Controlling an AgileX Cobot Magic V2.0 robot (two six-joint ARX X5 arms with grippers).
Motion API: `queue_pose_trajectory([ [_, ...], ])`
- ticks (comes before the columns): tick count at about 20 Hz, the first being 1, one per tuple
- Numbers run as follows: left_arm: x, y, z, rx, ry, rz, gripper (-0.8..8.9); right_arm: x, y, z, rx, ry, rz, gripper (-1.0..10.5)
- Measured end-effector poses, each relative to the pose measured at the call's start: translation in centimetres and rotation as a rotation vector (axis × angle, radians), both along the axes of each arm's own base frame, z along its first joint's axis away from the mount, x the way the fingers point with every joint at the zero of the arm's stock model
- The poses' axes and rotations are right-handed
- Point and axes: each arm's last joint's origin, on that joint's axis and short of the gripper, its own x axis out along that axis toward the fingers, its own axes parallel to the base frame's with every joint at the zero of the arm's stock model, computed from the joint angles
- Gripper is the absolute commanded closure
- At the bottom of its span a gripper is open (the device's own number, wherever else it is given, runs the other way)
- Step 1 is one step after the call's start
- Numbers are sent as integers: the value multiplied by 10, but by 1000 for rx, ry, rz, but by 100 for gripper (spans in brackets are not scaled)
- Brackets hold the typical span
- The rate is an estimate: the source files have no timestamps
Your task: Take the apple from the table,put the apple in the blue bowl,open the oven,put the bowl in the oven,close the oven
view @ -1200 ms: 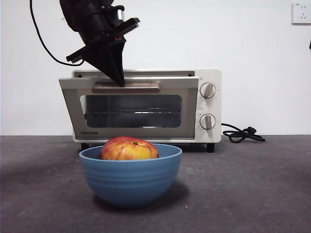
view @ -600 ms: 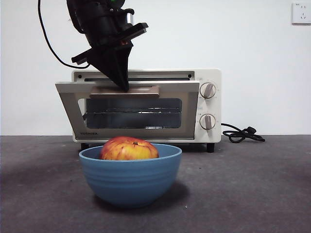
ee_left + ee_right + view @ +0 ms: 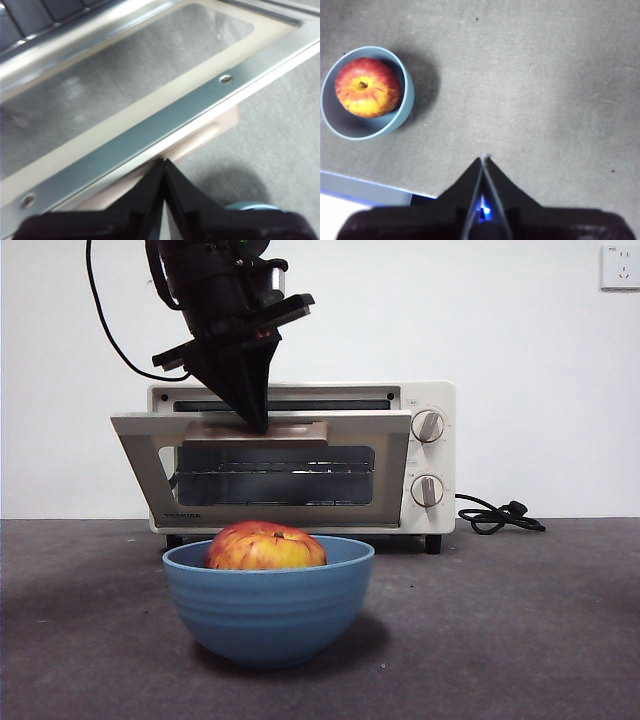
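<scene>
Left gripper point(image 3: 258, 423) with jaws closed, tip on the oven point(image 3: 430, 455) handle point(image 3: 256, 433), door point(image 3: 262, 469) tilted partly open, apple point(image 3: 265, 546) in blue bowl point(image 3: 268, 606) near the front, right gripper point(image 3: 483, 159) closed, empty, above the table point(image 3: 520, 620).

The one readable text is the brand TOSHIBA, in small dark letters on the lower left corner of the door frame of the oven point(image 3: 300, 457), partly blurred at this tilt. Small marks ring the two knobs point(image 3: 428, 426), too tiny to read. Neither wrist view shows any lettering.
</scene>
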Motion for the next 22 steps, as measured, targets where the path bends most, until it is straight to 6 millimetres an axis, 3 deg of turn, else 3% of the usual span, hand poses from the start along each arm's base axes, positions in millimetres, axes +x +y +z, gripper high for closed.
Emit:
queue_pose_trajectory([
  [5, -27, 9, -37, -25, -17, 32, 819, 0, 0, 0, -9, -13, -10, 953],
  [10, -55, 30, -42, -49, -135, 103, 820, 1, 1, 1, -7, -31, -1, 953],
  [15, -71, 35, -75, -24, -41, 103, 820, 4, 4, 4, 18, -69, 15, 950],
  [17, -79, 31, -71, -30, -49, 79, 819, 4, 4, 4, 20, -74, 18, 949],
  [22, -109, 42, -22, -107, -164, 58, 819, 11, 16, 3, 94, -44, 93, 949],
])
